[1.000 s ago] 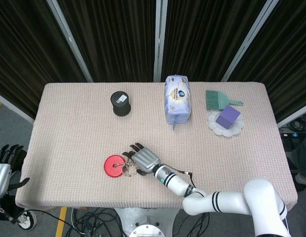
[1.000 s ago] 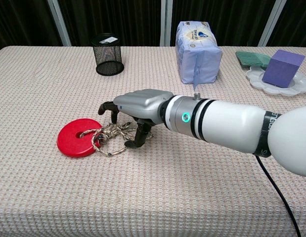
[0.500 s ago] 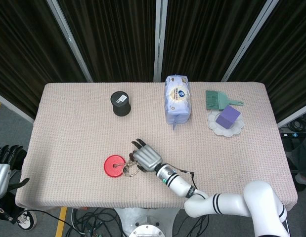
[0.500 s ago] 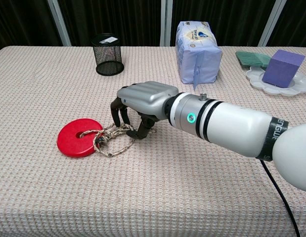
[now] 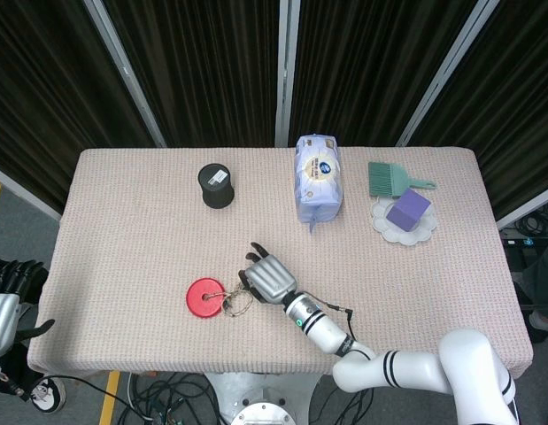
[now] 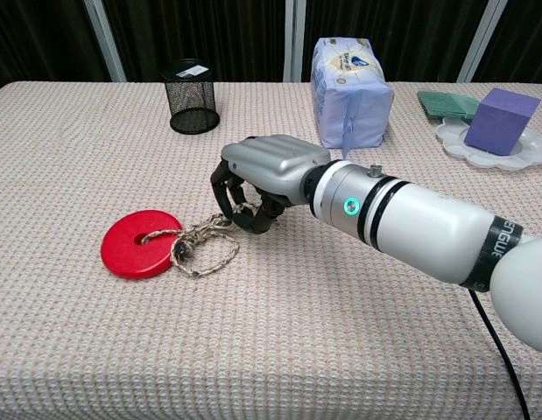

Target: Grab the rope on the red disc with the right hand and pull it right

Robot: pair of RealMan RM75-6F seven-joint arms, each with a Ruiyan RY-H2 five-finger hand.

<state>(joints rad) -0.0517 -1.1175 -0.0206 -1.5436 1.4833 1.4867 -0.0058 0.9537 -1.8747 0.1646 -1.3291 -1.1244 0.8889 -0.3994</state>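
A flat red disc (image 5: 201, 297) (image 6: 129, 247) lies on the front left of the table. A tan rope (image 5: 232, 303) (image 6: 203, 246) runs from its centre hole to the right in loose loops. My right hand (image 5: 269, 276) (image 6: 267, 178) hovers just right of the disc, fingers curled down around the rope's right end. That end rises off the cloth into the fingers. My left hand (image 5: 3, 305) hangs off the table at the far left, fingers apart and holding nothing; the chest view does not show it.
A black mesh cup (image 5: 216, 186) (image 6: 191, 96) stands at the back left. At the back centre stands a blue tissue pack (image 5: 318, 177) (image 6: 351, 79). At the back right lie a green brush (image 5: 393, 180) (image 6: 447, 103) and a purple cube (image 5: 408, 211) (image 6: 500, 121) on a white plate (image 5: 384, 227) (image 6: 533, 156).
My right hand has risen and shifted right, away from the disc, and its fingers have curled in around the rope. The rope's right end has come up off the cloth.
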